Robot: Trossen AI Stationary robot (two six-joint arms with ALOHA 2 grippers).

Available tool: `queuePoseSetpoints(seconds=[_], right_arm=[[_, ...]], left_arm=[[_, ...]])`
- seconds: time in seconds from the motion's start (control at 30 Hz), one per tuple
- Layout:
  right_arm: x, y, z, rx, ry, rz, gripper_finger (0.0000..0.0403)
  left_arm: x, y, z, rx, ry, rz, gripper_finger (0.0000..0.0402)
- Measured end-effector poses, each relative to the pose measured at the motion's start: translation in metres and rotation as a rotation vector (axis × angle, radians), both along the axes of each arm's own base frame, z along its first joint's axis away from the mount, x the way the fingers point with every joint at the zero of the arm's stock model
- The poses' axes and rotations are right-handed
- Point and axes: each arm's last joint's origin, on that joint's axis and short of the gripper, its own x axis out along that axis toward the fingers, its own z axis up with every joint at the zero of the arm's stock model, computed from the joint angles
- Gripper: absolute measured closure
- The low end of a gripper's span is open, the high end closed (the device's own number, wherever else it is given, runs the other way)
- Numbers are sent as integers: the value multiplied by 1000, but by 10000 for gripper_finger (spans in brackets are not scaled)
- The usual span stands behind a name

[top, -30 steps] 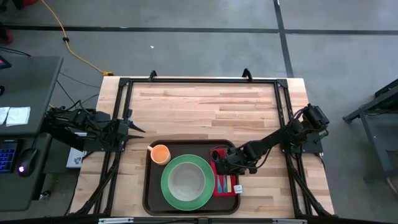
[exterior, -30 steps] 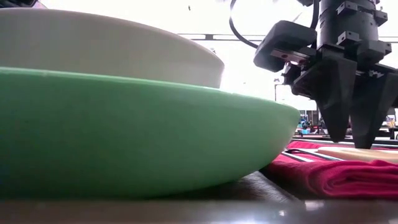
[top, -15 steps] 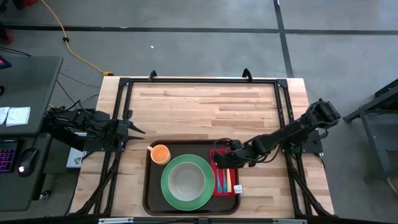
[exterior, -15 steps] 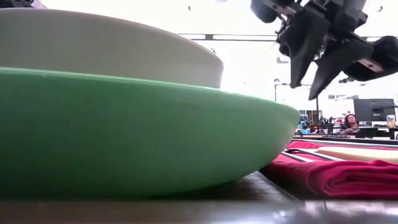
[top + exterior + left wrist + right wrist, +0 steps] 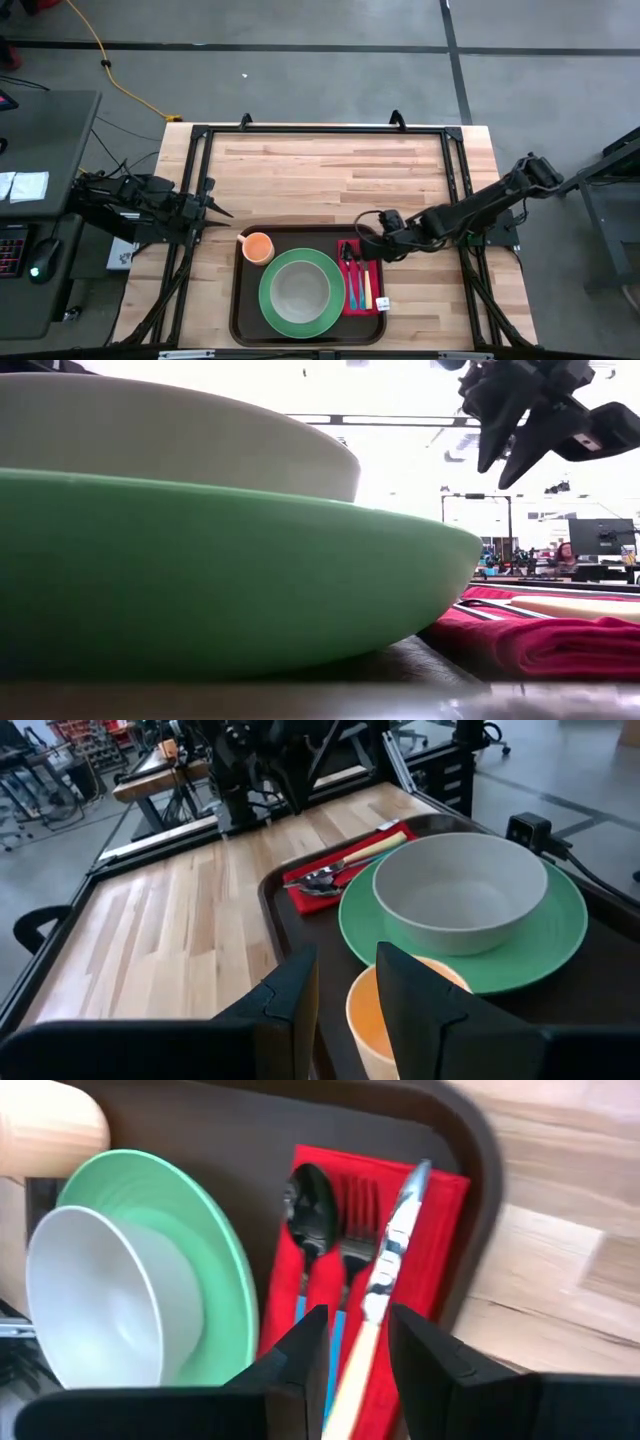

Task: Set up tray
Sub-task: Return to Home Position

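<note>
Brown plastic, the tray (image 5: 248,318) lies at the wooden surface (image 5: 320,170) edge nearest the picture's bottom in the high view. It carries a green plate (image 5: 266,295) with a white bowl (image 5: 297,288), an orange cup (image 5: 258,246) and a red napkin (image 5: 376,278). The right end effector (image 5: 372,236) hovers over the tray's far right corner, and the left end effector (image 5: 222,210) waits at the left edge.

Low view: the right fingers (image 5: 487,435) are spread, empty and high above the napkin.

Left wrist view: its fingers (image 5: 290,995) are slightly parted, holding nothing.

Right wrist view: spoon (image 5: 308,1195), fork (image 5: 355,1210) and knife (image 5: 395,1250) lie side by side on the napkin
</note>
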Motion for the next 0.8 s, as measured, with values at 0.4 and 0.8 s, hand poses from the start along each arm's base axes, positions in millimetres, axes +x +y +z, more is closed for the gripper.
queuePoseSetpoints(seconds=[0.4, 0.8], right_arm=[[-24, -13, 25, -98, -38, 28, 320], [-38, -23, 46, -264, -137, 86, 320]], left_arm=[[0, 0, 0, 0, -1, -1, 266], [0, -1, 0, 0, -1, -43, 266]])
